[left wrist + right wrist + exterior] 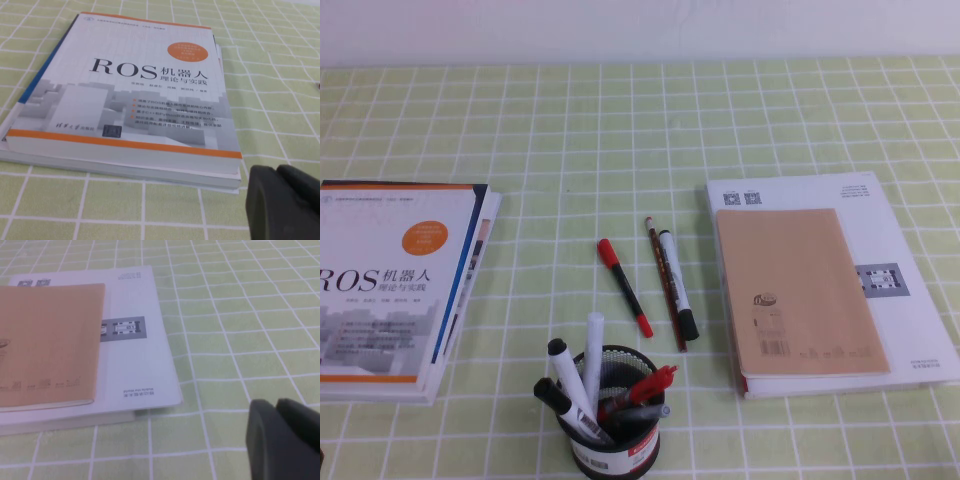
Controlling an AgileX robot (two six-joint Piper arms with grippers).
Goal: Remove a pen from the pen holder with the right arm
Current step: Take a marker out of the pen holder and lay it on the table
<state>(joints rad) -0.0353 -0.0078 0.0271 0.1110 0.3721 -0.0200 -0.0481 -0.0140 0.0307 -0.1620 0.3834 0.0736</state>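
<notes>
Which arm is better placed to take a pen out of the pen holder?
Right, narrowly. The right hand is near the white book's corner, the left hand near the ROS book; the pen holder stands between the books, and its red pen leans rightward.

Counter (620,120): cloth cover, green/white check, matt, faint weave. Pen holder (620,465): black mesh, looks like metal, dull finish. Pens in it (592,360) & red marker (624,287) on the cloth: smooth plastic, semi-gloss. Textbook (390,290): glossy paper cover w/ soft glare. Notebook (795,295): tan kraft paper, matt. White booklet (910,330) under it: smooth paper, low sheen.
</notes>
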